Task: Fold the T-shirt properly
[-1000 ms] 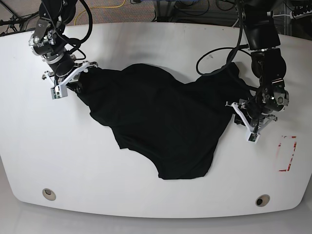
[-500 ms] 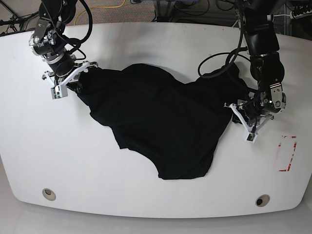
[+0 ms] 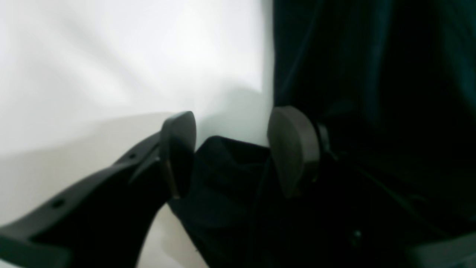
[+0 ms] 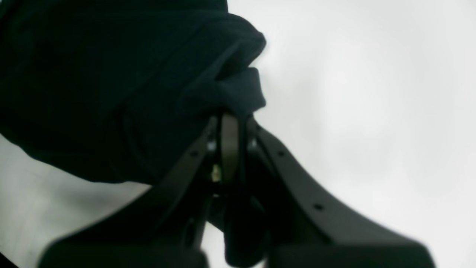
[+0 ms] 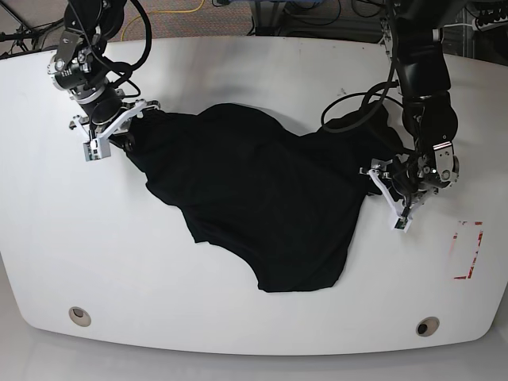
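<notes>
The black T-shirt (image 5: 262, 198) lies crumpled and spread across the middle of the white table (image 5: 238, 63). At its far left corner my right gripper (image 5: 125, 131) is shut on a bunched fold; in the right wrist view the jaws (image 4: 228, 126) meet on a roll of T-shirt (image 4: 130, 74) cloth. My left gripper (image 5: 386, 197) stands at the shirt's right edge. In the left wrist view it (image 3: 230, 145) is open, its pads (image 3: 293, 149) spread apart, a loose fold of T-shirt (image 3: 372, 93) lying between and beneath them.
A red outlined marking (image 5: 468, 250) sits near the table's right edge. Two round holes (image 5: 79, 316) (image 5: 427, 326) lie along the front edge. Black cables (image 5: 349, 103) loop from my left arm over the shirt's upper right part.
My left gripper has opened, let go of the shirt's right edge and shifted slightly down. The right gripper and its hold have not moved.
</notes>
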Available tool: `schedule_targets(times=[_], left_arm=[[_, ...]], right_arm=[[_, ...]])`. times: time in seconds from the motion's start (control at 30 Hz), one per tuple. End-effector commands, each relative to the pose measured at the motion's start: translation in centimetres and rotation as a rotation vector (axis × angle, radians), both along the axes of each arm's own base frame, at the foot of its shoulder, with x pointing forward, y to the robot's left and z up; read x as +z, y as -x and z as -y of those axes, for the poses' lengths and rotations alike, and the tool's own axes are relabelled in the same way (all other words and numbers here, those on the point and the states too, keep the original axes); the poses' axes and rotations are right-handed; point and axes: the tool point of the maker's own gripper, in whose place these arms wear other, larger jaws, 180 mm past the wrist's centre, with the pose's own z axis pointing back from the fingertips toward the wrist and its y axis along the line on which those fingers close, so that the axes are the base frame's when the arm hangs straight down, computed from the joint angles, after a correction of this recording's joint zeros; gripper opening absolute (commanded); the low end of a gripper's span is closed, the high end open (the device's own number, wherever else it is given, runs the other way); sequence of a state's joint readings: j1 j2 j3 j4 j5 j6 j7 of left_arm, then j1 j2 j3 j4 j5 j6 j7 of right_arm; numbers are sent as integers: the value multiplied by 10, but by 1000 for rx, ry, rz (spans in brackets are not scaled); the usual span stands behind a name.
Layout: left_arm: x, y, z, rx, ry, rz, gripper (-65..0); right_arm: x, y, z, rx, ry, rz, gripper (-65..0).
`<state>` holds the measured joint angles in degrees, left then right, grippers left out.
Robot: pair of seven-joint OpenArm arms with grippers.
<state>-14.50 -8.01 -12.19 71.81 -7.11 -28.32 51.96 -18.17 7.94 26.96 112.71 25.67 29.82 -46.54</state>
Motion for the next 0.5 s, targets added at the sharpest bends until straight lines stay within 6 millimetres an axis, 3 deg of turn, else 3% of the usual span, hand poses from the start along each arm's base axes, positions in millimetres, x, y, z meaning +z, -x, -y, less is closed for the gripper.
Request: schedule_targets(times=[0.0,0.23,0.47], left_arm=[[24,-20,2,-7,2,66,-248],[39,-26,4,-23,-15,99,-221],[72,-33,7,-46,-48,194,-221]], right_arm=[[12,-6,1,2,-2,50,-650],[12,-6,1,3,-2,51,-650],[14,-8,1,4,-5,56,-650]])
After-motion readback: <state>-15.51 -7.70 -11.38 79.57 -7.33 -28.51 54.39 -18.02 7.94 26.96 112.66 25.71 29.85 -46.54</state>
